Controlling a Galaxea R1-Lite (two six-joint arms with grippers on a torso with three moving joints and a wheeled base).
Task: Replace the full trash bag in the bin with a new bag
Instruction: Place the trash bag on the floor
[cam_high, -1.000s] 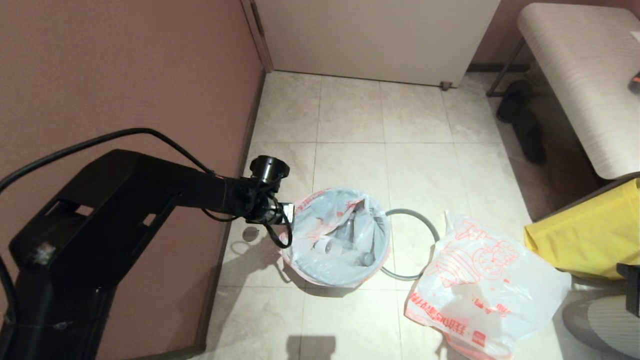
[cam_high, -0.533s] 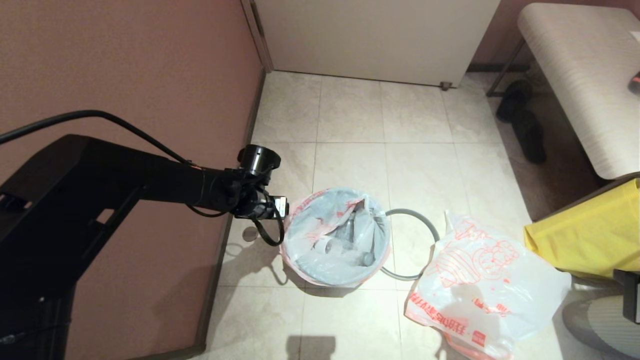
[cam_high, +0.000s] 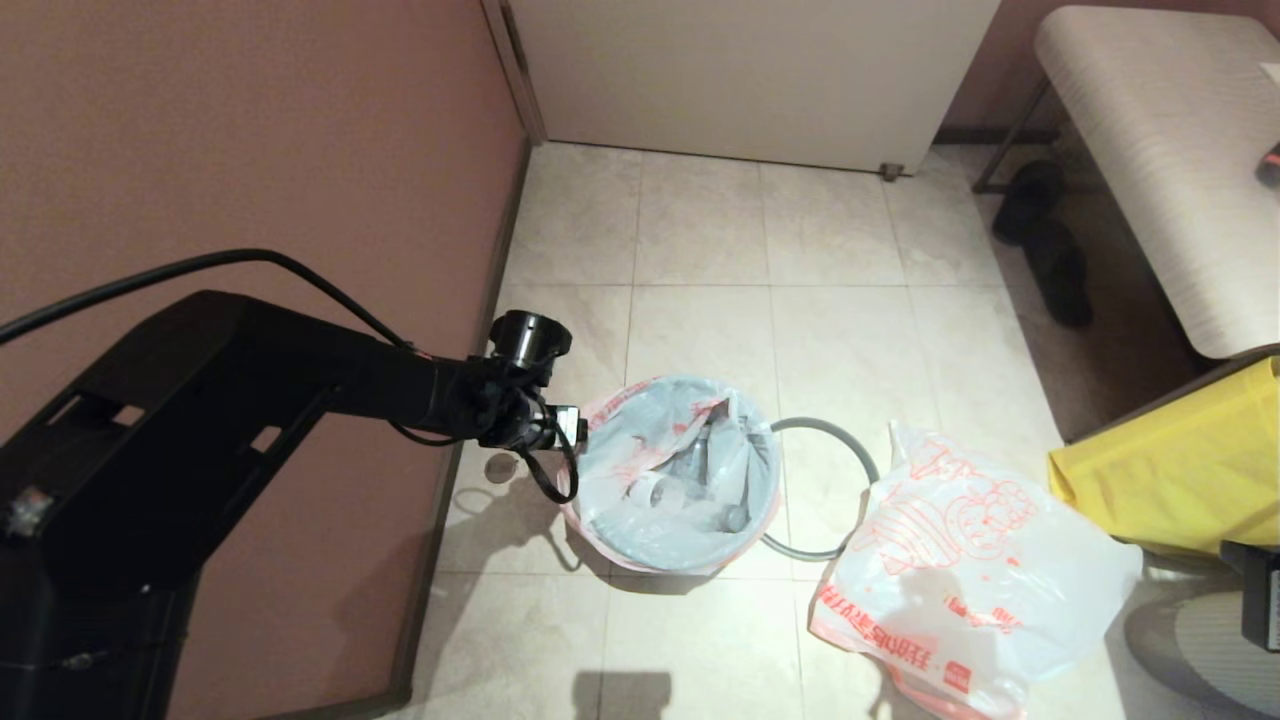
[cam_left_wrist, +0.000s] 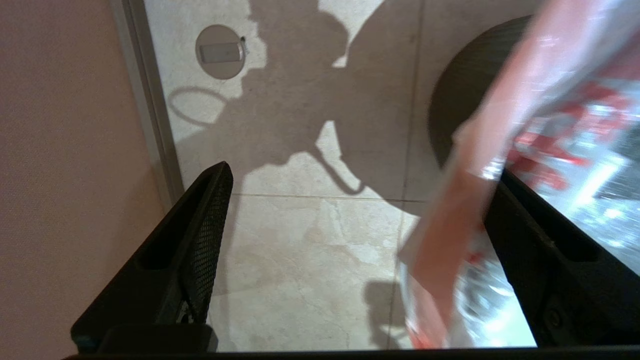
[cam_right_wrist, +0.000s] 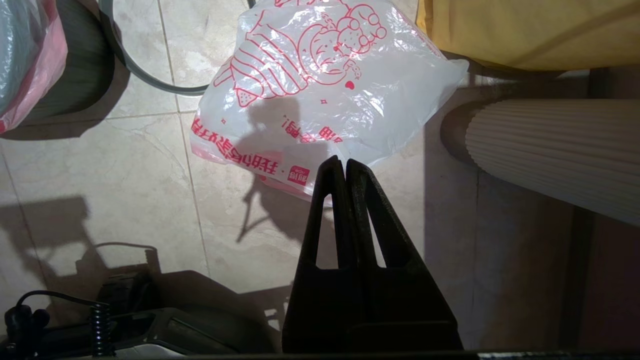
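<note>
The left gripper (cam_left_wrist: 350, 200) stands wide open at the side of the bin (cam_high: 600, 545) that faces the wall. One of its fingers (cam_left_wrist: 540, 250) is beside the pink edge of the full trash bag (cam_left_wrist: 480, 165), which hangs in front of it; it is not clear if the plastic touches the finger, and nothing is pinched between the two fingers. The other finger has only bare floor tile (cam_left_wrist: 300, 240) behind it, near the baseboard of the pink wall (cam_high: 250, 130). In the head view the left gripper (cam_high: 570, 428) sits at the end of the black arm, just at the rim of the full trash bag (cam_high: 680, 470), which lines the bin and is folded over its edge, with clear bottles and grey scraps inside. A grey ring (cam_high: 845, 455) lies flat on the floor, just beside the bin on the side away from the wall. Next to it, partly over the ring, the new bag (cam_high: 960, 580) lies flat on the tiles with its orange-red cartoon up. The right gripper (cam_right_wrist: 345, 165) is fully closed with the fingers pressed together and holds nothing; it hangs above the near edge of the new bag (cam_right_wrist: 325, 90), apart from it. A yellow bag (cam_high: 1180, 470) is beyond the new bag, at the right edge, in front of the near end of a striped bench (cam_high: 1170, 170).
</note>
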